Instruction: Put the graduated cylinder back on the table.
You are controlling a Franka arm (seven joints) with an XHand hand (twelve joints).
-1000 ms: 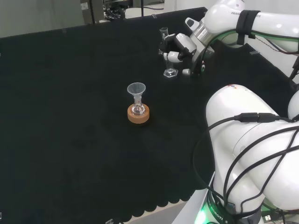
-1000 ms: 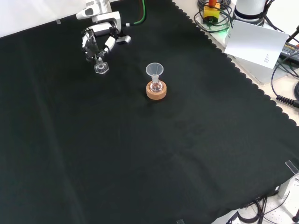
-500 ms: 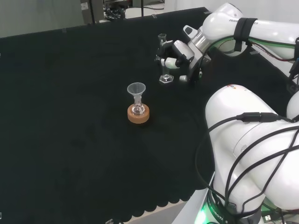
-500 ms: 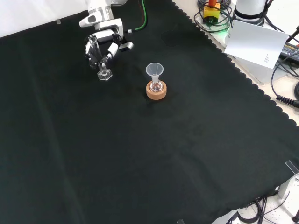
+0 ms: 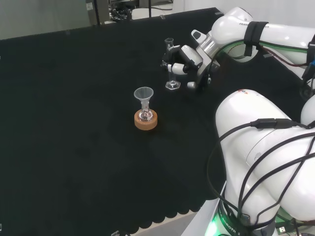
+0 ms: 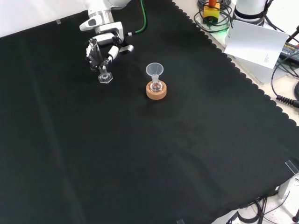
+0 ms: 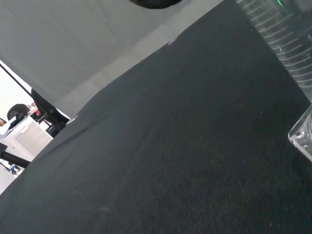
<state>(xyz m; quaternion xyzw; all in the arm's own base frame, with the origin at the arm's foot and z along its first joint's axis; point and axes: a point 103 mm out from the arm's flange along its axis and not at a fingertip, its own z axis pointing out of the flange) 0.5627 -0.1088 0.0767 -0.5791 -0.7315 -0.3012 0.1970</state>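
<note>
A small clear graduated cylinder (image 5: 171,64) with a hexagonal foot stands upright, its foot at or just above the black cloth (image 5: 74,98). My hand (image 5: 186,55) has its fingers curled round the cylinder's stem. In the front view the hand (image 6: 100,46) comes down from the top left, with the cylinder (image 6: 105,74) just below it. The wrist view has the cylinder's graduated wall (image 7: 287,48) close up. Whether the foot touches the cloth I cannot tell.
A clear funnel (image 5: 143,96) sits in a small flask on a cork ring (image 5: 145,121), left of and nearer than the hand in the head view. In the front view this funnel (image 6: 154,72) stands right of the cylinder. The arm's white links (image 5: 266,162) rise at the right.
The hand has carried the cylinder lower and a little leftward in the head view, closer to the funnel. The funnel and cork ring have not moved.
</note>
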